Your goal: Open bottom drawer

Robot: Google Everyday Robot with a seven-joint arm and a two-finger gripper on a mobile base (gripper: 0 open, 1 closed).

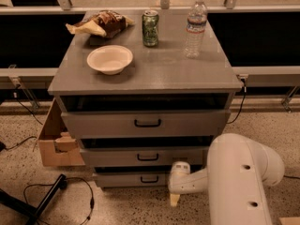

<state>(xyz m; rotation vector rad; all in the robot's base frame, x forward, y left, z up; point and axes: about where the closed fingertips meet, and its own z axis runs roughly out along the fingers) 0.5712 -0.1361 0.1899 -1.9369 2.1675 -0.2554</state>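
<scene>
The bottom drawer [126, 178] is the lowest, narrowest grey front of the three-drawer cabinet, with a small black bar handle [149, 179]. It stands out only slightly, with a dark gap above it. My gripper [175, 198] hangs at the end of the white arm, low over the floor, in front of the drawer's right part. It is a little right of the handle and does not touch it.
The cabinet top [159, 69] holds a white bowl [110, 59], a chip bag [101, 23], a green can [150, 28] and a water bottle [195, 27]. A cardboard box [54, 142] stands left of the cabinet. Black cables [56, 191] lie on the speckled floor.
</scene>
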